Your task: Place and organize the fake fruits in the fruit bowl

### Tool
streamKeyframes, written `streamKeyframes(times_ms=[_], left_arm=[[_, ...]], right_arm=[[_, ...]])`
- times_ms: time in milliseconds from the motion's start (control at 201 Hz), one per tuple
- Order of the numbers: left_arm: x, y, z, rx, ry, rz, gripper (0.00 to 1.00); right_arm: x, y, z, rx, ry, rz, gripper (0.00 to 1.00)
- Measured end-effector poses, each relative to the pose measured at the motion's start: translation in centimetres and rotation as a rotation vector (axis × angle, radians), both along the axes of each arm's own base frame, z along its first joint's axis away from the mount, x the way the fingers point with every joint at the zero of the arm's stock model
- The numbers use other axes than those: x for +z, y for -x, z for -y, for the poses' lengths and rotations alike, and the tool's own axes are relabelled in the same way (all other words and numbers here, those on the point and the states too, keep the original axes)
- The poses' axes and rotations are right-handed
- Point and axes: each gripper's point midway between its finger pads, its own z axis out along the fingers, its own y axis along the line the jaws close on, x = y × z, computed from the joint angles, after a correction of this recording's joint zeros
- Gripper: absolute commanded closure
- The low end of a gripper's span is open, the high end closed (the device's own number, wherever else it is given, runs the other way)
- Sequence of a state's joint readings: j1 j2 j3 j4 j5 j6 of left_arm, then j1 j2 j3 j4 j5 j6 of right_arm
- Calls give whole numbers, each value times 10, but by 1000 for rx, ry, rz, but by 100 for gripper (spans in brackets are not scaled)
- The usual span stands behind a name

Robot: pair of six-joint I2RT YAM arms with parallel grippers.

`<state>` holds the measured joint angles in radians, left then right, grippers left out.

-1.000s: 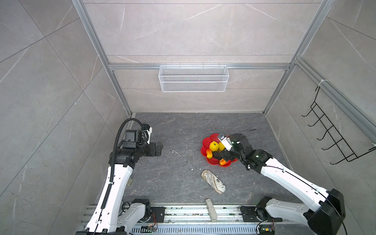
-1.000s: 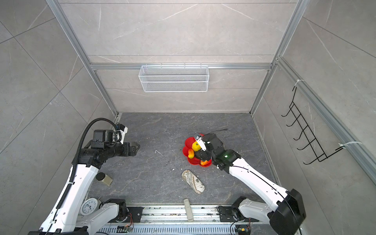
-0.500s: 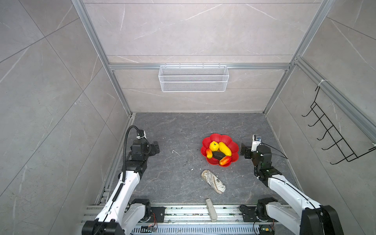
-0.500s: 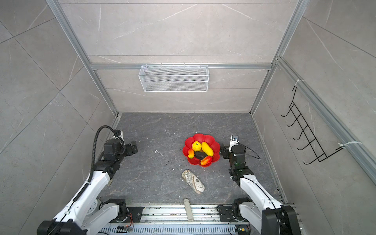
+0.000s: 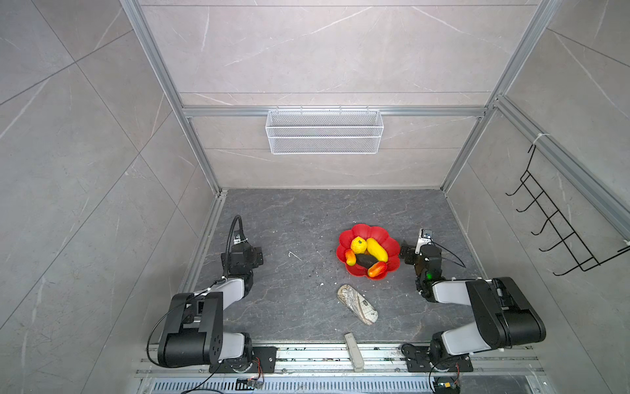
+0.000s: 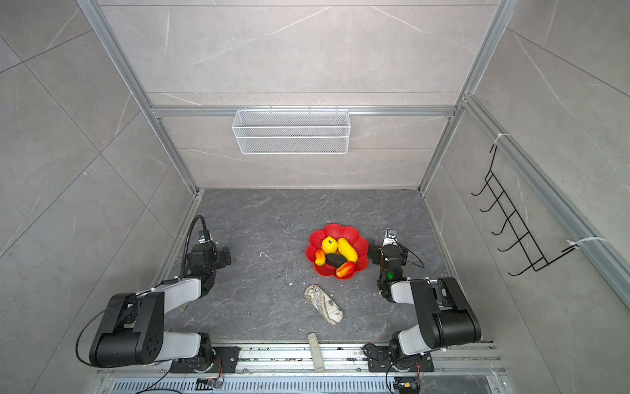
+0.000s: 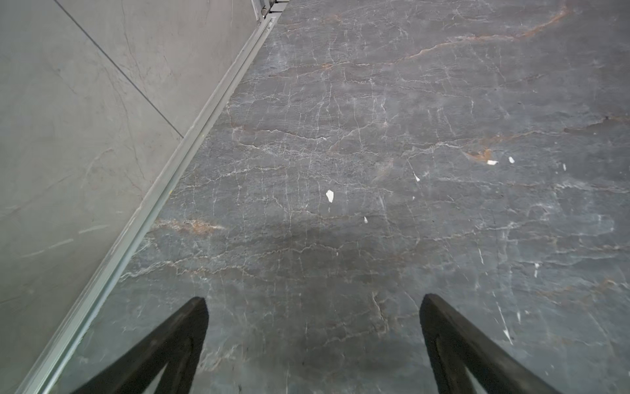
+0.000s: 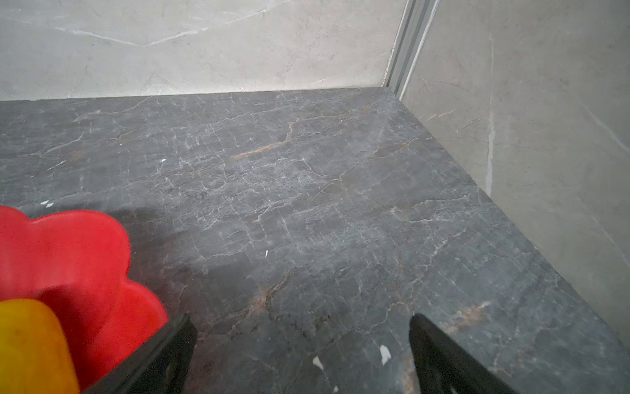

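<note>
Presently: fruit bowl [image 5: 366, 231], glossy red, scalloped rim, on veined grey stone floor [image 5: 289, 221]. Holds five plastic fake fruits [image 5: 376, 249]: bumpy round yellow, smooth long yellow, black oval, two red-yellow ovals. Arms folded low; left gripper [image 7: 313, 300] and right gripper [image 8: 300, 320] gape wide, empty, the right just beside the bowl.

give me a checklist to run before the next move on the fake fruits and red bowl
Inside the glossy red scalloped fruit bowl: bumpy yellow round fruit, long smooth yellow fruit, black oval fruit, left red-yellow oval, front red-yellow oval: ok.
State of left gripper: open, empty, ok.
State of right gripper: open, empty, ok.
Gap between right gripper and bowl rim: cannot tell; one finger looks very close.
Separate from bowl, beige patterned oblong case: ok.
</note>
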<state>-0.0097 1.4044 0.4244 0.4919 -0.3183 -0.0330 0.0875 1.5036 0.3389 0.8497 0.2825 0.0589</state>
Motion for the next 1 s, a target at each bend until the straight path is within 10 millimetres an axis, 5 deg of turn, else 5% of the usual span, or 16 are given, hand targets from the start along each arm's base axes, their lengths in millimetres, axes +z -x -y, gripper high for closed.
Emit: streamKeyframes(times_ms=[996], left_arm=[[4, -18, 16, -127, 91, 145, 0]], right_arm=[[7, -5, -4, 30, -19, 37, 0]])
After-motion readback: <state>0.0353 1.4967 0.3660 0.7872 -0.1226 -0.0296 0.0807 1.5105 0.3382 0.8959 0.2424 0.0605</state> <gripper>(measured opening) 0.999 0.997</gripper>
